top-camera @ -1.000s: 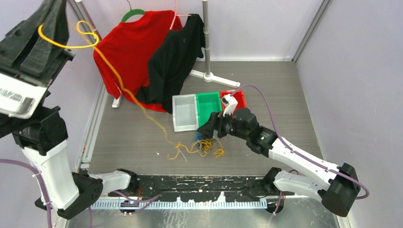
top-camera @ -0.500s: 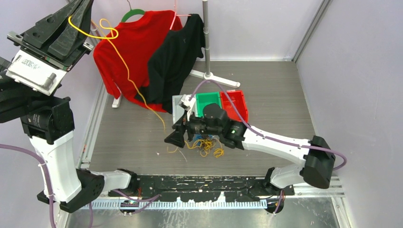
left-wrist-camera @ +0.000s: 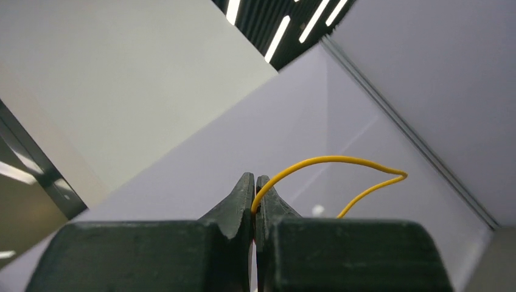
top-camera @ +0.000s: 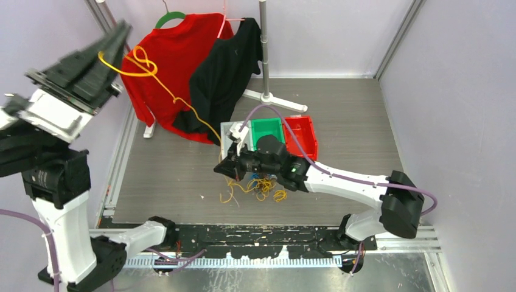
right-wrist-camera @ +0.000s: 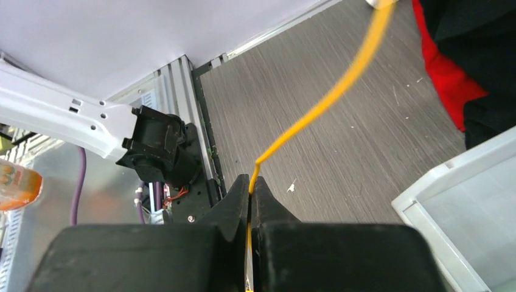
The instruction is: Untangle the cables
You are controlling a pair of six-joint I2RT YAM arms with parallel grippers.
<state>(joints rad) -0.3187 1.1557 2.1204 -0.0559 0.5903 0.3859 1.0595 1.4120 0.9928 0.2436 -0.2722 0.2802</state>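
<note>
A long yellow cable (top-camera: 182, 103) runs slack from my raised left gripper (top-camera: 109, 52) at the upper left, through a small loop, down to my right gripper (top-camera: 221, 169) low over the floor. Both grippers are shut on it. In the left wrist view the yellow cable (left-wrist-camera: 328, 159) arcs out from between the closed tips of the left gripper (left-wrist-camera: 255, 182). In the right wrist view the yellow cable (right-wrist-camera: 316, 112) rises from the pinched tips of the right gripper (right-wrist-camera: 250, 182). A tangle of yellow, blue and dark cables (top-camera: 263, 185) lies under the right arm, partly hidden by it.
White (top-camera: 233, 145), green (top-camera: 266, 128) and red (top-camera: 302, 134) bins stand behind the right arm. A red shirt (top-camera: 164, 67) and a black shirt (top-camera: 225, 73) hang on a rack whose pole (top-camera: 264, 48) stands at the back. Walls close in on both sides.
My right gripper has gone from open to shut on the yellow cable near the tangle. My left gripper has tilted and shifted with its end of the cable, and the cable's loop moved right.
</note>
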